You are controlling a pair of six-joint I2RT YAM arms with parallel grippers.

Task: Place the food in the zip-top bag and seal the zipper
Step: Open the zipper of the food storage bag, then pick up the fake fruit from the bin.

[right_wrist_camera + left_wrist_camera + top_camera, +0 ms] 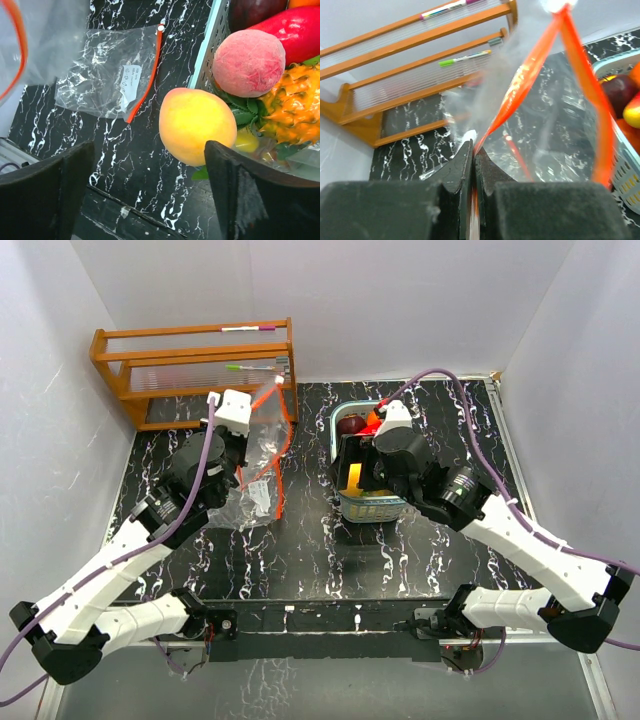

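Note:
My left gripper [248, 432] [473, 150] is shut on the orange zipper strip of a clear zip-top bag [268, 425] [540, 110] and holds it up with its mouth hanging open. The food lies in a teal basket [340, 505] [207, 50]. In the right wrist view I see a yellow-orange fruit [197, 125], a pink one [248, 62], a red one [295, 30], a dark purple one [252, 10] and a pineapple-like one [292, 107]. My right gripper [360, 472] [150, 155] is open and empty over the basket's left side. The yellow-orange fruit sits just beyond its right finger.
A second clear bag with an orange zipper [252, 498] [117, 75] lies flat on the black marble table, left of the basket. A wooden rack [190, 365] [395, 90] with pens stands at the back left. White walls close in the table.

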